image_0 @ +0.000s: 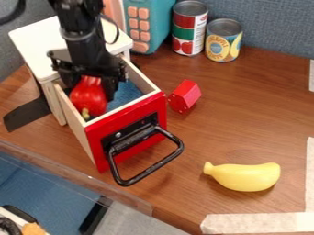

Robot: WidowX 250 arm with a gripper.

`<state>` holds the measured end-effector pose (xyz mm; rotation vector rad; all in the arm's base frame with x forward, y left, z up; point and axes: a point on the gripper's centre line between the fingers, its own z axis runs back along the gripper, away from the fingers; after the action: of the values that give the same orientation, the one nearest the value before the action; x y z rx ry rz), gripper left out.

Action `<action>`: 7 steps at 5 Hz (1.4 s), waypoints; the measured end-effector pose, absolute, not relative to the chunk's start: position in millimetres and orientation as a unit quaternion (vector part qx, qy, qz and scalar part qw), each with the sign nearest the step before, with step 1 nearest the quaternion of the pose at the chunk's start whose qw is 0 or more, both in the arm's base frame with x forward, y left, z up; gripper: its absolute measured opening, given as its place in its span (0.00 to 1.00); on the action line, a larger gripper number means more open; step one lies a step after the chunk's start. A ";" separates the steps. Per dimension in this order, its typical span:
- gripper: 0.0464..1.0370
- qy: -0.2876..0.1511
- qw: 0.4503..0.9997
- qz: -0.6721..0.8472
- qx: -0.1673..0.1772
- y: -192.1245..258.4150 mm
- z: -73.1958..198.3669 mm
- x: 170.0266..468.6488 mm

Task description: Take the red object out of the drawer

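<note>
The black gripper (91, 85) hangs over the pulled-out drawer, its two fingers closed against the sides of a shiny red bell pepper (89, 97). The pepper is tilted with its greenish stem end low, close to the drawer's left wall. Whether it touches the drawer floor, I cannot tell. The drawer (131, 133) has pale wooden walls, a blue inside, a red front and a black loop handle.
A red block (184, 96) lies on the table right of the drawer. A yellow banana (244, 176) is at the lower right. Two cans (191, 28) (224, 40) and a teal toy (147, 23) stand behind, near the white cabinet top (36, 45).
</note>
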<state>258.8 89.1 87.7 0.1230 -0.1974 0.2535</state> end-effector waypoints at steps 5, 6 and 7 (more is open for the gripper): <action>0.76 -0.146 0.988 0.031 0.028 -10.0 133.2 250.1; 0.76 -0.138 0.990 0.005 0.038 -33.5 116.4 257.2; 0.76 -0.147 0.987 -0.016 0.056 -58.4 105.3 276.1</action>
<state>276.1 -58.4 105.3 0.1125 -0.2949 -0.0331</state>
